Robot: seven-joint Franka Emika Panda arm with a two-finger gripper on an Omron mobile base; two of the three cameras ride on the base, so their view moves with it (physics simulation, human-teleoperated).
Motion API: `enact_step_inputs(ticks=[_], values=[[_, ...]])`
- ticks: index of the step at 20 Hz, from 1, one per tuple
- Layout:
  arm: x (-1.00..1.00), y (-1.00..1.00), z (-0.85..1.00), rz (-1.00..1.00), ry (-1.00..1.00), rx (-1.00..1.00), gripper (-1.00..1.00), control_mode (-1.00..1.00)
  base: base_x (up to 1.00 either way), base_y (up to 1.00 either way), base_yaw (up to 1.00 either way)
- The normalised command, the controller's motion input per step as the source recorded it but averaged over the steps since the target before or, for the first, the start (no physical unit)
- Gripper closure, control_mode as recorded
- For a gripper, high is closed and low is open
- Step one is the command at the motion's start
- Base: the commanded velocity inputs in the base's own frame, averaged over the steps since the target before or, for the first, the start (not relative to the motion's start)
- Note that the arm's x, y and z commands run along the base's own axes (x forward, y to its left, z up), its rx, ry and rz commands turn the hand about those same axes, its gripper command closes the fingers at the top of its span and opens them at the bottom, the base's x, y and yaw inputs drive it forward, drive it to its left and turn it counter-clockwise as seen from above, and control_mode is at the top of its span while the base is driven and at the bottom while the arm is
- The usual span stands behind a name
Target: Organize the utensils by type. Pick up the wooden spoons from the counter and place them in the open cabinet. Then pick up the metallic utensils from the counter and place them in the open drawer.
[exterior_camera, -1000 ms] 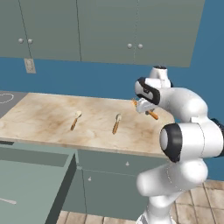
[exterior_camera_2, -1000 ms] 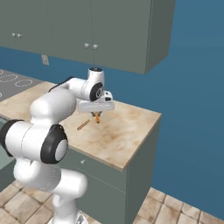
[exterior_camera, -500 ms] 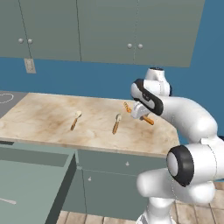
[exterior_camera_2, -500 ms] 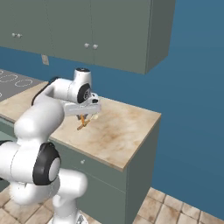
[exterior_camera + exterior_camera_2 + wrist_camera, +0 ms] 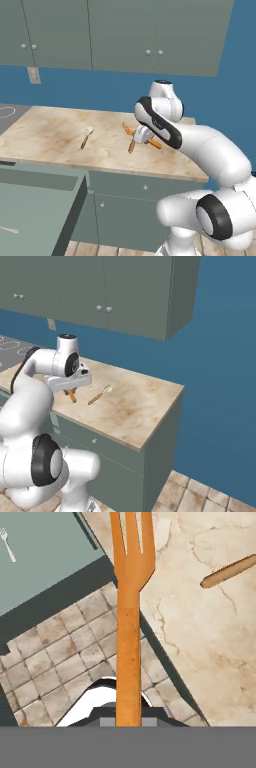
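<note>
My gripper (image 5: 142, 136) is shut on an orange-brown wooden utensil (image 5: 129, 612) whose far end splits into tines; it hangs over the counter's (image 5: 45, 135) front edge. Two wooden spoons lie on the counter: one (image 5: 86, 138) at mid-left with a cream bowl, one (image 5: 131, 145) right beside the gripper. In the right base view the gripper (image 5: 70, 387) sits left of a spoon (image 5: 99, 395). The open drawer (image 5: 35, 210) stands out at lower left and holds a thin silver utensil (image 5: 7, 544). The open cabinet is out of view.
Grey-green upper cabinets (image 5: 120, 35) with shut doors hang above the counter. A wall outlet (image 5: 34, 75) is on the blue wall. The counter ends at the right (image 5: 170, 393). Tiled floor (image 5: 65, 657) shows below the drawer.
The arm has swung left and down with the wooden utensil, from over the counter's right part to its front edge, near the second spoon. Both spoons lie as before.
</note>
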Motion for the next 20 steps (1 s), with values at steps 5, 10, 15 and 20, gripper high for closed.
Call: enact_step_inputs(ticks=[5, 10, 15, 20], values=[[-0.17, 0.91, 0.05, 0.21, 0.00, 0.00, 1.00, -1.00, 0.00, 0.00, 0.00], [-0.22, 0.95, 0.00, 0.18, 0.00, 0.00, 1.00, -1.00, 0.00, 0.00, 0.00], [-0.33, 0.75, -0.03, 0.20, 0.01, -0.01, 1.00, -1.00, 0.00, 0.00, 0.00], [-0.18, 0.49, -0.15, 0.20, 0.04, 0.00, 1.00, -1.00, 0.00, 0.00, 0.00]])
